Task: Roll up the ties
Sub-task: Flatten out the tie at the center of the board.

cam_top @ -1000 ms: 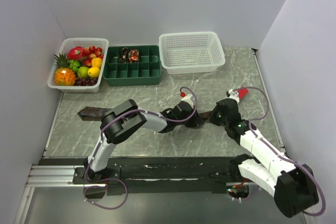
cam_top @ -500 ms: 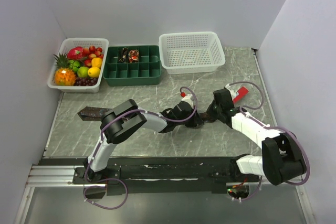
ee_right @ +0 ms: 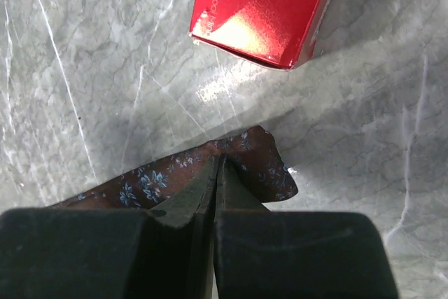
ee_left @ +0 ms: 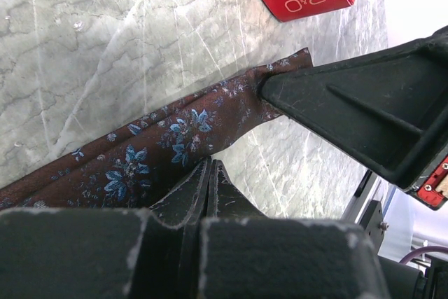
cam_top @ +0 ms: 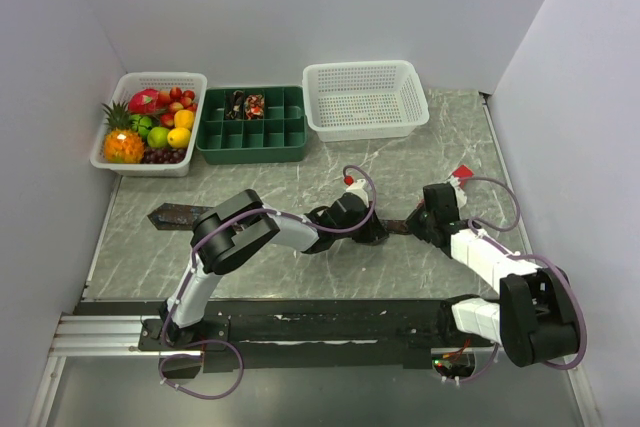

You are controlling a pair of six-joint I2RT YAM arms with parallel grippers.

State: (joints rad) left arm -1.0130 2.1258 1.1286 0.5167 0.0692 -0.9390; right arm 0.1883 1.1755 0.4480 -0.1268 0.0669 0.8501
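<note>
A dark brown tie with small blue flowers lies flat across the table from left to right. It shows in the left wrist view and in the right wrist view. My left gripper is shut, and its tips rest on the tie's near edge. My right gripper is shut, and its tips press on the tie's narrow end. One of its fingers shows in the left wrist view. Some fabric seems pinched between each pair of jaws.
A red box lies just behind the tie's end. At the back stand a fruit basket, a green divided tray holding two rolled ties, and a white basket.
My right arm has swung its elbow in toward the middle. Its gripper went back and left, then came back right onto the tie's end. The left arm has not moved.
</note>
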